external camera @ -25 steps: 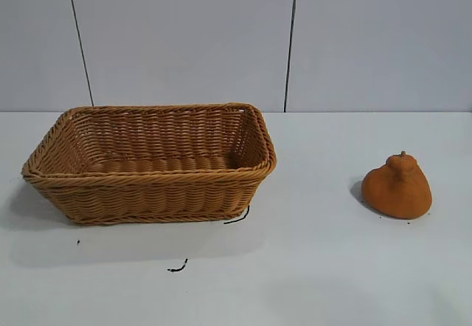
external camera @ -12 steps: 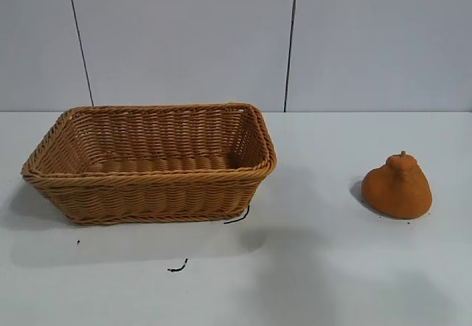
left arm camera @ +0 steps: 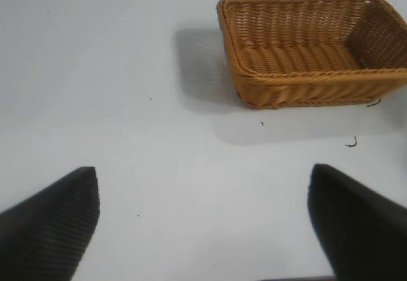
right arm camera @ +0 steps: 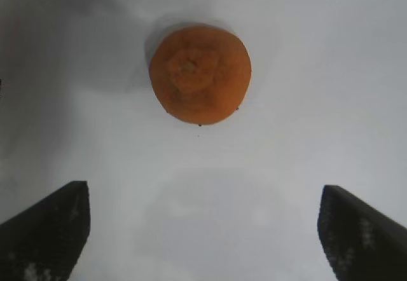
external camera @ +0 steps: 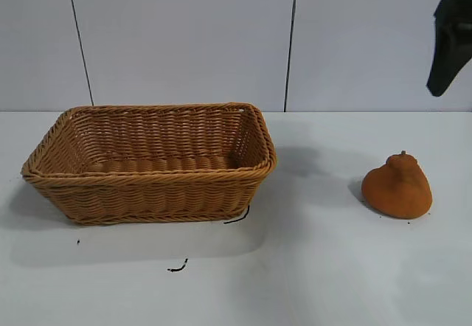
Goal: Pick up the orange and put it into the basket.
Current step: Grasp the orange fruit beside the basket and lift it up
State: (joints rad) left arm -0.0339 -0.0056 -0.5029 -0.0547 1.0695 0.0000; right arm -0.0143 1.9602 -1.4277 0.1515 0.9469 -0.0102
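Note:
The orange (external camera: 398,187), dull brownish-orange with a small knob on top, sits on the white table at the right. The wicker basket (external camera: 151,193) stands at the left, and nothing shows inside it. My right gripper (external camera: 447,46) is high above the table at the upper right, above and a little right of the orange. In the right wrist view the orange (right arm camera: 200,74) lies beyond my right gripper (right arm camera: 203,195), which is open and empty. My left gripper (left arm camera: 203,189) is open and empty over bare table, with the basket (left arm camera: 318,87) farther off.
Two small black scraps lie on the table in front of the basket, one by its front right corner (external camera: 237,217) and one nearer the front edge (external camera: 177,267). A grey panelled wall stands behind the table.
My right gripper has come into the exterior view at the upper right. Its shadow on the table has moved toward the orange. The orange and basket have not moved.

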